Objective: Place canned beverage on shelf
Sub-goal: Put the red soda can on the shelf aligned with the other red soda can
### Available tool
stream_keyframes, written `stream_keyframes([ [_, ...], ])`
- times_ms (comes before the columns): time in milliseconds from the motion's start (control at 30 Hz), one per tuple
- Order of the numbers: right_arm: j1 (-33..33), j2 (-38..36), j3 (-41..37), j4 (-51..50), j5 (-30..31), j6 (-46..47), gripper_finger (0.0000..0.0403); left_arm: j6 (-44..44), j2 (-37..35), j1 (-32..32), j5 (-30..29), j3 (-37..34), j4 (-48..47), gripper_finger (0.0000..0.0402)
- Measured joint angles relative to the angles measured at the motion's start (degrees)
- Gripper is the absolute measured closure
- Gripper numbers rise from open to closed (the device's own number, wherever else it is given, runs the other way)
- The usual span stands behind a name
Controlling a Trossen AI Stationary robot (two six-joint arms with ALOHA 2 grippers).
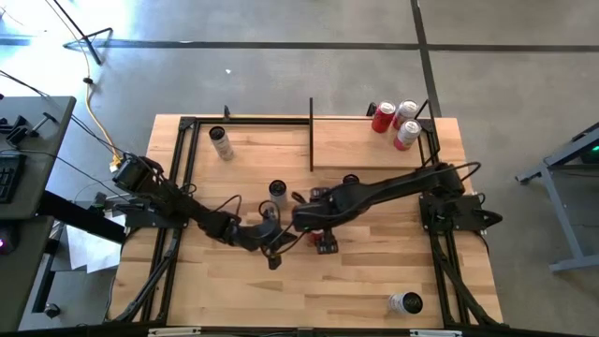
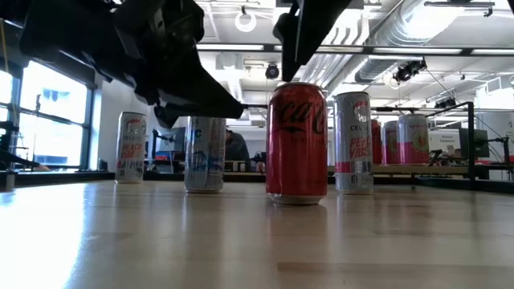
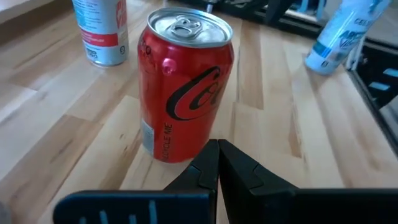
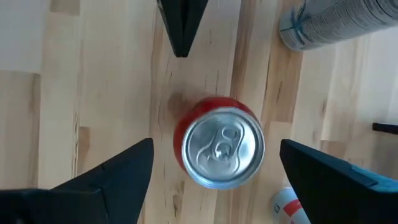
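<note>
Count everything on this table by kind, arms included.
Cans: 8
Shelf: 1
Arms: 2
Total: 11

Red can point(image 3: 183, 93) with black script and silver top; pale striped wooden tabletop point(image 1: 281, 281); black shelf bars point(image 1: 311, 131).

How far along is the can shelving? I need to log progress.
Three cans already stand on the shelf. In hand: the open right gripper hangs over an upright red can on the tabletop, fingers either side, not touching it. The shut left gripper points at that can from beside it. Left: grip, lift and shelve it; other cans also wait on the table.
</note>
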Motion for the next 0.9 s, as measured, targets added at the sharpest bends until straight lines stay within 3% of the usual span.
stream_keyframes([
  [600, -2.31, 2.34, 0.64, 0.49, -4.64, -0.17, 0.0068, -0.46, -0.02, 0.0, 1.0, -1.27, 2.38, 0.0401],
  [900, -2.33, 2.37, -5.99, 5.28, -5.04, -0.67, 0.0068, -0.44, -0.02, 0.0, 1.0, -1.27, 2.4, 0.0401],
])
